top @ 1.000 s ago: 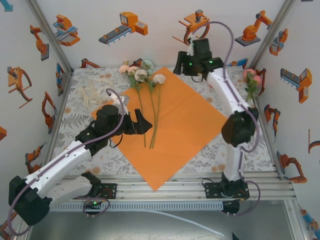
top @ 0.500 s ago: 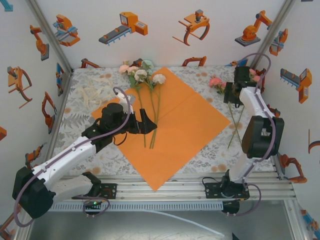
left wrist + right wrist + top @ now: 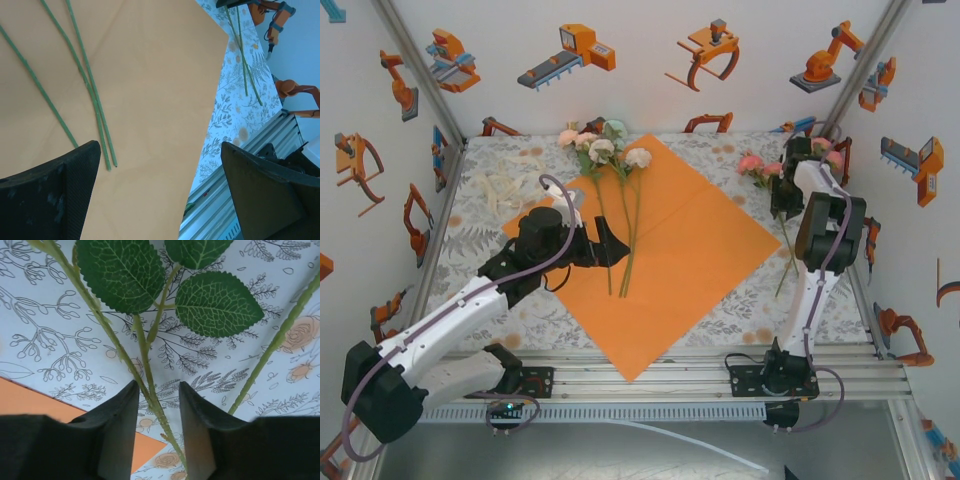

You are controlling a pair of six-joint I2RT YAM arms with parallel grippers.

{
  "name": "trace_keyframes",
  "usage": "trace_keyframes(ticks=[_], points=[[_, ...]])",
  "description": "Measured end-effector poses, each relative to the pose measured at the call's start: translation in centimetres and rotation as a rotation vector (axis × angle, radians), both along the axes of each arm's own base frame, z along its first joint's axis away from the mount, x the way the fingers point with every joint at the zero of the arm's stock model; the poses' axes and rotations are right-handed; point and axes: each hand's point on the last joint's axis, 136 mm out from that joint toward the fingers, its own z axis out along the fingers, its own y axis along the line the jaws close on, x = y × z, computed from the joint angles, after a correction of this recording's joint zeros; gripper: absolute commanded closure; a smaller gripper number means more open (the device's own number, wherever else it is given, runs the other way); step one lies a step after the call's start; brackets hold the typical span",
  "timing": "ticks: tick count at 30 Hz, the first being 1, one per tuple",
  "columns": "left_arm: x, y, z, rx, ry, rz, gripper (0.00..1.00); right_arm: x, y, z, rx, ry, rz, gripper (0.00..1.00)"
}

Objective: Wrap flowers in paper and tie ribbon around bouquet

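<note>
Over the far right corner of the table, the right gripper (image 3: pixel 784 194) is now found, whereas a second earlier it was held at the far corner of the large plain bright-orange paper sheet (image 3: pixel 690 240). Since half a second ago its place is almost unchanged, but its arm is folded more tightly, with the elbow drawn toward the far edge. A loose bunch of pink roses (image 3: pixel 752 163), already seen on the leaf-print tablecloth (image 3: pixel 480 235) a second earlier, is laid beneath it, with long stems running toward the near right edge. In the right wrist view the fingers are kept a narrow gap apart, and one thin green stem (image 3: pixel 144 357) is seen passing between them without being pinched; broad serrated green leaves (image 3: pixel 217 302) are spread just beyond the fingertips.

The left gripper (image 3: pixel 611 244) is barely shifted from half a second ago and is held spread wide over the left part of the paper, just beside the stems. The small bunch of artificial pink, peach and white roses (image 3: pixel 602 150) is laid with its heads past the paper's far left edge and its three thin stems (image 3: pixel 90 85) flat on the orange sheet, which is spread unfolded, one corner pointing at the near edge. A long narrow cream-white ribbon (image 3: pixel 505 190) is left in a loose heap near the far left corner of the table.
</note>
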Motion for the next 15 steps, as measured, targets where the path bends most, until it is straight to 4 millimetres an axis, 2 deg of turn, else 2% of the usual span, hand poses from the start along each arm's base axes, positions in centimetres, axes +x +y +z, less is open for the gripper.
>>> trace_keyframes(ticks=[4,10,12,15], points=[[0.1,0.0,-0.1,0.003,0.0,0.005,0.03,-0.2,0.2,0.1,0.007,0.013,0.017,0.88],[0.1,0.1,-0.2,0.006,0.002,0.007,0.03,-0.3,0.7,0.8,0.032,0.017,0.037,0.99],[0.1,0.1,-0.2,0.006,0.001,0.008,0.03,-0.2,1.0,1.8,0.041,-0.002,0.042,1.0],[0.1,0.1,-0.1,0.007,-0.001,0.005,0.03,0.1,1.6,5.3,0.059,-0.079,0.037,1.0]])
